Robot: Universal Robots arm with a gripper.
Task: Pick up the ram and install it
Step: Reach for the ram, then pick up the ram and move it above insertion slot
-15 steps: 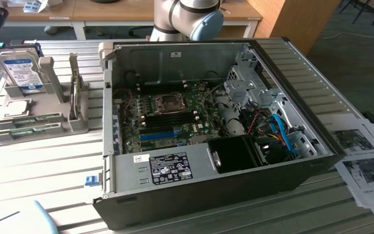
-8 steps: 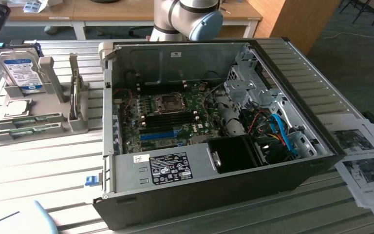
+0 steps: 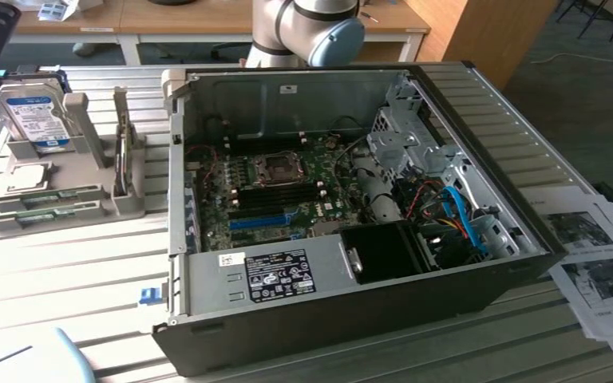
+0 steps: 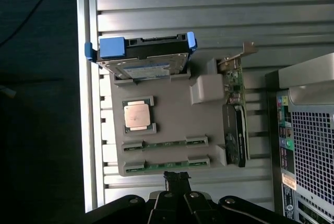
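Closest to the wrist camera we record the gripper (image 4: pixel 176 178), its dark fingers pressed together with nothing between them. Its tips hang at the outer edge of a gray holding fixture (image 4: pixel 172 101), just beside the first ram stick (image 4: pixel 166 165); whether they touch it we cannot tell. That thin green board stands on edge in the fixture's outermost groove, held in clips at both ends. We note a second ram stick (image 4: pixel 166 143) standing parallel in the next groove. Past it on the same fixture a processor chip (image 4: pixel 136 115) lies in a square recess, and a hard drive (image 4: pixel 141 59) with blue side rails stands on edge. An expansion card (image 4: pixel 235 125) with a metal bracket stands on edge along the fixture's side toward the computer case (image 4: pixel 308 145).

From the exterior view we find the fixture on the slatted table (image 3: pixel 73 271) at the exterior view's left, just beside the case. The case lies open on its side, with the motherboard (image 3: pixel 227 199) exposed. On the board we see a long blue slot (image 3: pixel 259 221) and black slots (image 3: pixel 280 194) beside the processor socket (image 3: pixel 280 165). Both ram sticks are in the fixture, apart from the board. The robot arm's joint (image 3: pixel 322 36) shows behind the case, and printed sheets (image 3: pixel 605 263) lie at the exterior view's right.
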